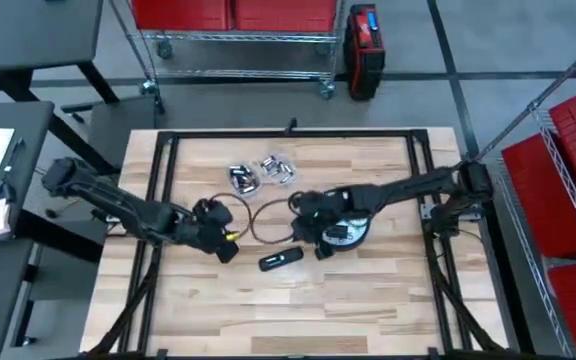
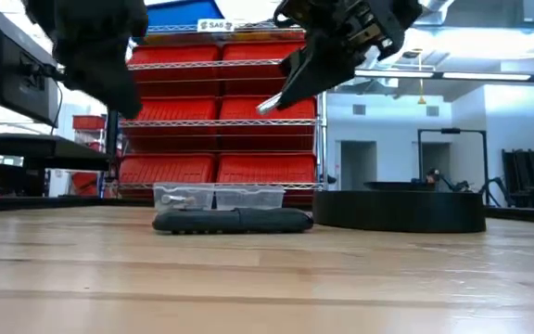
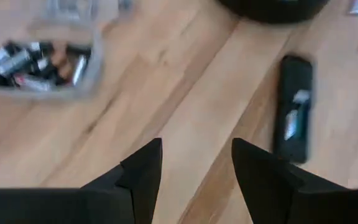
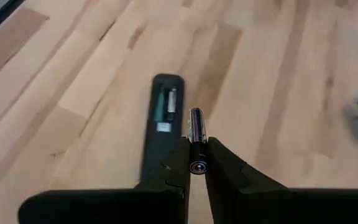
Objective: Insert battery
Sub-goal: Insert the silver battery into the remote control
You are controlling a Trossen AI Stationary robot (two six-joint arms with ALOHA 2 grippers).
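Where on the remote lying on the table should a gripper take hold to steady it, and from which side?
Grip the remote across its narrow width from above, at the end away from its open battery bay; it lies flat, long and slim.

We see a wooden table (image 1: pixel 368 300); centre frame lie a remote (image 1: pixel 280 260), two clear containers (image 1: pixel 260 173) and a black clock (image 1: pixel 353 232).

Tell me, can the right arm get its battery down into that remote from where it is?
Probably yes. The right gripper holds the battery just above the remote, whose open compartment faces up with nothing between them.
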